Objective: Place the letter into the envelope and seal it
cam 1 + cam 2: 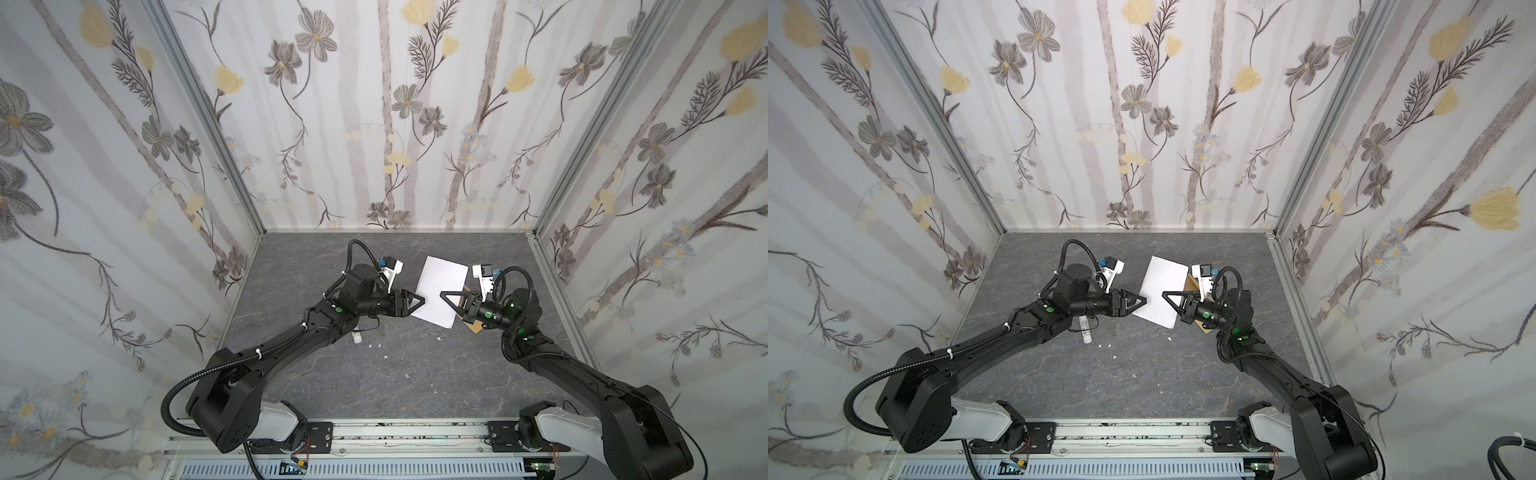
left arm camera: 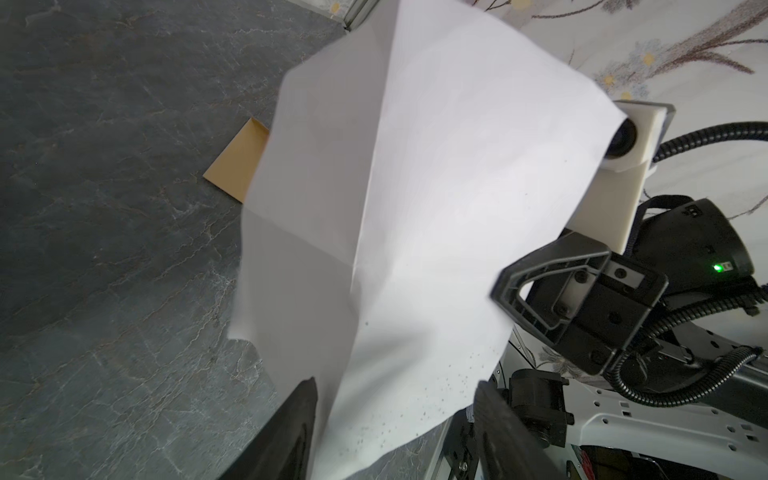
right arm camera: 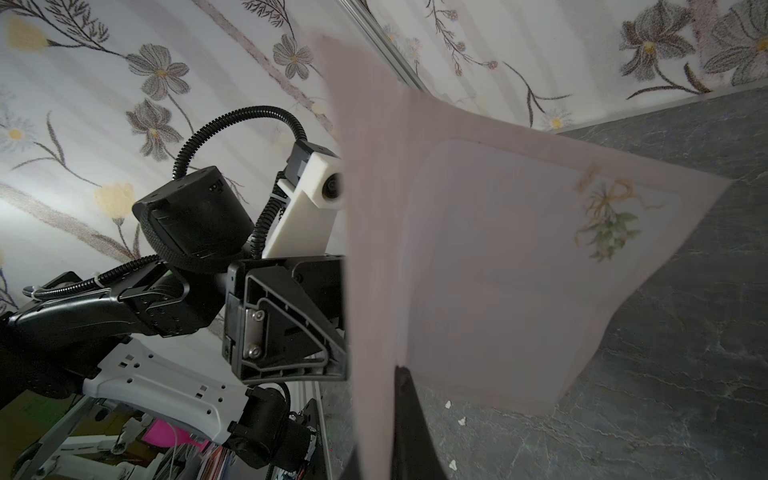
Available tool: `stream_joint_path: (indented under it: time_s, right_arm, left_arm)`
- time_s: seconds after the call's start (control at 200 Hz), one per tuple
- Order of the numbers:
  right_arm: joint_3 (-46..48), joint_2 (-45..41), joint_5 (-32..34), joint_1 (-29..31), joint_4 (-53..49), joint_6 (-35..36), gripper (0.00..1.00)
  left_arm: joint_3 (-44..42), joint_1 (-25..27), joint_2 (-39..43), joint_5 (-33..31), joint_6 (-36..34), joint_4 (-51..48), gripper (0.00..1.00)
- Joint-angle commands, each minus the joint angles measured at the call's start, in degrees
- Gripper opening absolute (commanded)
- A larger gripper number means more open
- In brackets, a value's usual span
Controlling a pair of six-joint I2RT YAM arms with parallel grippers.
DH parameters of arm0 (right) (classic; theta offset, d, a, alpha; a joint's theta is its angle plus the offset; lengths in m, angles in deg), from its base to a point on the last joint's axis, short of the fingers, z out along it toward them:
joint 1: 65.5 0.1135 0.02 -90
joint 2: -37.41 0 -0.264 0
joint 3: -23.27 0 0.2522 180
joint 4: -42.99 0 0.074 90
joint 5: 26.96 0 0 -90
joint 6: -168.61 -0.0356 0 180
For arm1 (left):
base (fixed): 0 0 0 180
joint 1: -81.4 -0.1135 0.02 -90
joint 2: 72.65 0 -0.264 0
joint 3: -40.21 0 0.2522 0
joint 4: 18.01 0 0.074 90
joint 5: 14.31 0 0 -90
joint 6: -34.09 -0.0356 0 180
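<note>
The letter (image 1: 438, 291) (image 1: 1160, 291) hangs tilted in the air above the table, its plain white back up in both top views. My right gripper (image 1: 444, 296) (image 3: 386, 399) is shut on the letter's edge; the pale sheet (image 3: 498, 270) with a green-yellow floral print (image 3: 606, 224) runs between its jaws. My left gripper (image 1: 420, 301) (image 2: 395, 399) is open, its fingers (image 2: 299, 415) standing wide apart either side of the letter's lower edge (image 2: 415, 208). The kraft-brown envelope (image 1: 473, 328) (image 2: 241, 166) lies on the table, mostly hidden under the letter and the right arm.
A small white tube (image 1: 1086, 328) lies on the grey marbled table (image 1: 395, 374) under the left forearm. Several white paper scraps (image 1: 1108, 345) are scattered near the middle. Floral walls (image 1: 374, 124) close in the back and both sides.
</note>
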Motion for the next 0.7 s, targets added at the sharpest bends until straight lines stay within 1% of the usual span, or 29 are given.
stream_joint_path:
  time_s: [0.0,0.045,0.14,0.24,0.33,0.465,0.545,0.695]
  right_arm:
    - [1.56,-1.12,1.04,0.37,-3.36,0.95,0.00]
    - [2.29,-1.61,1.66,0.49,-4.79,1.41,0.00]
    - [2.84,-2.31,3.16,0.91,-9.78,3.08,0.00]
    - [3.49,-3.11,2.82,1.37,-12.25,4.00,0.00]
    - [4.11,-4.03,2.88,1.83,-12.51,3.74,0.00]
    - [4.33,-4.24,2.95,2.74,-12.98,3.30,0.00]
    - [4.67,-3.64,3.20,3.51,-12.67,3.17,0.00]
    - [5.61,-0.58,3.57,5.04,-8.97,1.76,0.00]
  left_arm:
    - [-3.44,-0.39,-0.74,1.53,4.71,8.54,0.71]
    - [-4.98,-0.62,-1.58,1.87,5.94,10.64,0.72]
    - [-5.98,-0.65,-3.89,2.34,6.56,11.84,0.72]
    - [-6.94,-0.70,-4.84,1.92,7.08,14.00,0.72]
    - [-7.55,-1.20,-5.90,2.08,7.17,15.40,0.72]
    - [-10.01,-1.64,-8.35,5.40,10.07,21.70,0.73]
    - [-12.21,-2.26,-9.43,6.95,12.42,26.60,0.74]
    - [-14.40,-2.54,-11.54,8.70,14.26,30.93,0.74]
